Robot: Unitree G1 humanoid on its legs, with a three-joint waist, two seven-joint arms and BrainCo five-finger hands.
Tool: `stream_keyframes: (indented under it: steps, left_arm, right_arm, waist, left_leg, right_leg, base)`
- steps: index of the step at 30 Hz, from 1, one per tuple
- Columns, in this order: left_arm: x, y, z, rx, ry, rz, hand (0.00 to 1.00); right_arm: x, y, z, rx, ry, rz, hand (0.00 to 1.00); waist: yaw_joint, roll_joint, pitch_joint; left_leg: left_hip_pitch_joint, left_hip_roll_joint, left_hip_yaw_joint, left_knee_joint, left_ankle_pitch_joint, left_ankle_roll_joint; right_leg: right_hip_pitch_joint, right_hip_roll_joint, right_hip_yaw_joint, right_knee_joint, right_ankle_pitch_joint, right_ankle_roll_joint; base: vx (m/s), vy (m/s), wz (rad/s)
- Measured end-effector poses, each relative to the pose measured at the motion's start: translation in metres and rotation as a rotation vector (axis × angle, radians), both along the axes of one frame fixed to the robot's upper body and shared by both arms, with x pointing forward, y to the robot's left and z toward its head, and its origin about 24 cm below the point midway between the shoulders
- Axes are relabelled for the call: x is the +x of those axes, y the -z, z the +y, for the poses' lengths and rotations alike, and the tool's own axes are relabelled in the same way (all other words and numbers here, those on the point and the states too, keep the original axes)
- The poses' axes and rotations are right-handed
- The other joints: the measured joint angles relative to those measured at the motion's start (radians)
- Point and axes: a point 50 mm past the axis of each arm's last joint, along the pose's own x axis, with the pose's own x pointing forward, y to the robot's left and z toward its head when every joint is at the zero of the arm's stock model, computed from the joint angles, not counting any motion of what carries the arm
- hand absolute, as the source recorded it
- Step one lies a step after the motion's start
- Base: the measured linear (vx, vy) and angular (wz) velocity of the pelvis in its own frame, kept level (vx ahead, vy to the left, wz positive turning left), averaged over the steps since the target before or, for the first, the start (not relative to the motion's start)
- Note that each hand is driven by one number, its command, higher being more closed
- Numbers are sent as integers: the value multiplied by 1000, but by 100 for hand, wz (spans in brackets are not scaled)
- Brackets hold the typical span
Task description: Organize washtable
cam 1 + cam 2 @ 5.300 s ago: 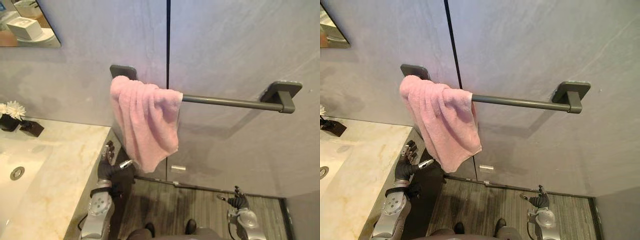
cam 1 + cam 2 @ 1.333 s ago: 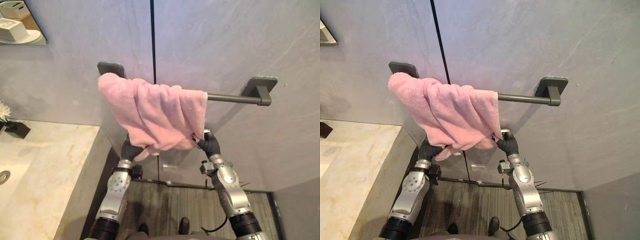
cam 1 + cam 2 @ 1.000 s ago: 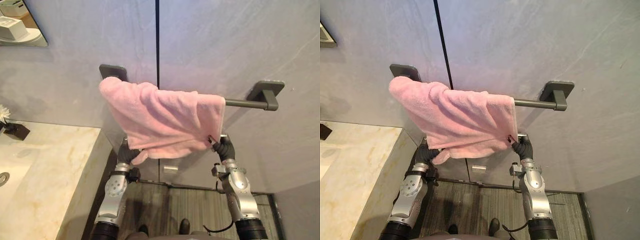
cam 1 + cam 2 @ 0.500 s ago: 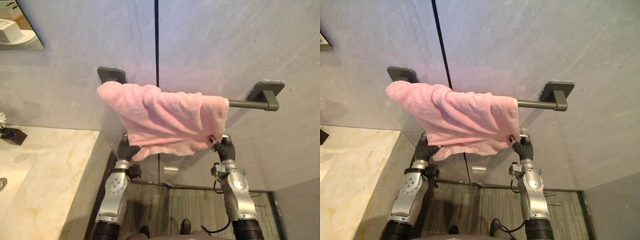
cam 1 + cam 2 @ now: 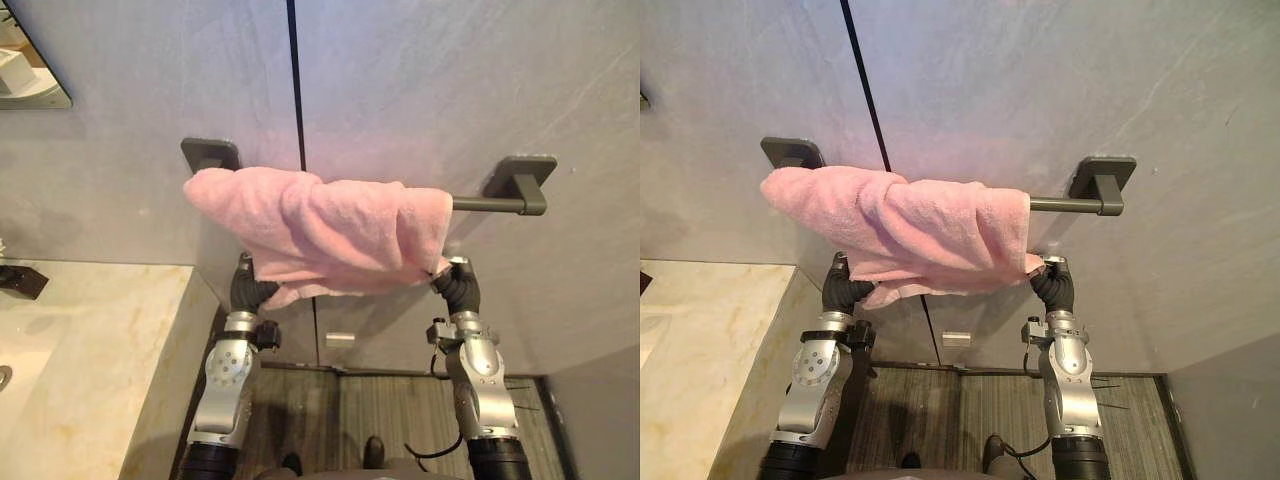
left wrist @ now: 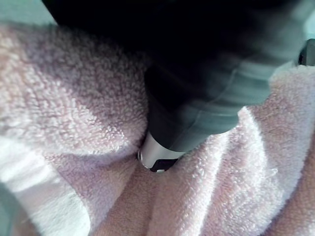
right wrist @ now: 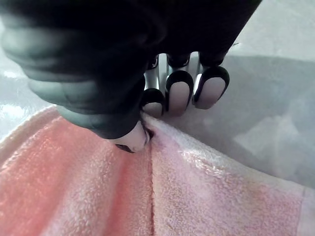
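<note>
right wrist view: pinching towel (image 7: 197, 196) edge with right hand (image 7: 178, 92); cannot tell grip of left hand (image 5: 246, 291); spread level along bar (image 5: 486, 204).

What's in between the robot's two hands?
The pink towel: its lower edge runs from the left hand to the right hand, both pinching it, below the rail. Both eye views show it.
</note>
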Motion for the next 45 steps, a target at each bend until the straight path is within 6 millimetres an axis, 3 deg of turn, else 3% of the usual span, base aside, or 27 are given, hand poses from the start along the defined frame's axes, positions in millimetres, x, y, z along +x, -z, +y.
stream_keyframes:
  steps: [4,8,15,22,23,24,30,34,36,41,45]
  left_arm:
    - [-4,15,0,-8,-9,64,100]
    - [-10,53,3,3,-18,229,100]
    - [-16,71,6,4,-33,306,100]
    - [-15,81,11,2,-52,348,100]
    - [-14,80,11,2,-55,347,100]
    - [-14,81,12,1,-56,348,0]
    - [-21,94,24,-4,-113,426,0]
    - [-37,101,33,-6,-171,463,0]
    - [-43,102,41,-21,-217,475,0]
    - [-73,107,68,-121,-384,506,0]
    - [-84,105,66,-212,-417,490,0]
  right_arm:
    - [-4,11,0,-10,7,46,100]
    - [-11,41,0,-67,1,184,100]
    - [-17,70,1,-75,-9,302,100]
    - [-13,79,5,-84,-27,349,100]
    - [-12,80,6,-82,-28,351,0]
    - [-12,81,5,-81,-26,357,0]
    - [-17,89,0,-72,7,408,0]
    - [-34,104,-9,-47,65,500,0]
    - [-36,103,-17,-16,138,493,0]
    - [-65,92,-57,36,388,451,0]
    - [-79,87,-62,55,438,429,0]
  waist:
    - [0,6,3]
    - [-1,7,4]
    - [-1,27,-20]
    - [-3,27,-35]
    - [-4,24,-36]
    - [-4,22,-35]
    - [-6,13,-34]
    - [0,12,-32]
    - [0,11,-32]
    - [4,0,-22]
    - [7,0,-22]
  left_leg:
    - [1,1,2,0,0,0]
    - [8,2,9,0,-3,-2]
    - [18,3,16,-1,-7,-5]
    - [35,4,14,-7,-6,-5]
    - [37,4,14,-7,-6,-5]
    - [42,4,13,-8,-6,-5]
    - [51,2,6,-12,-6,-5]
    - [51,3,3,-16,-6,-5]
    - [52,2,5,-20,-6,-5]
    - [63,7,7,-24,-10,-2]
    - [66,9,16,-17,-21,0]
  right_leg:
    - [0,1,3,-1,0,0]
    - [4,3,7,-2,0,0]
    - [18,5,14,-4,1,0]
    - [33,6,14,-6,1,0]
    - [35,6,13,-6,1,0]
    - [39,5,12,-6,1,0]
    - [55,5,4,-23,2,0]
    - [55,6,-2,-27,2,1]
    - [55,6,-1,-30,2,1]
    - [63,1,2,-31,-2,4]
    - [72,-2,9,-30,-4,6]
  base:
    - [0,0,0]
    - [0,0,-2]
    - [-36,4,-4]
    - [-33,0,0]
    - [0,0,0]
    - [0,0,0]
    - [-6,4,4]
    - [15,1,3]
    - [0,0,0]
    - [-6,1,-1]
    - [-44,8,-6]
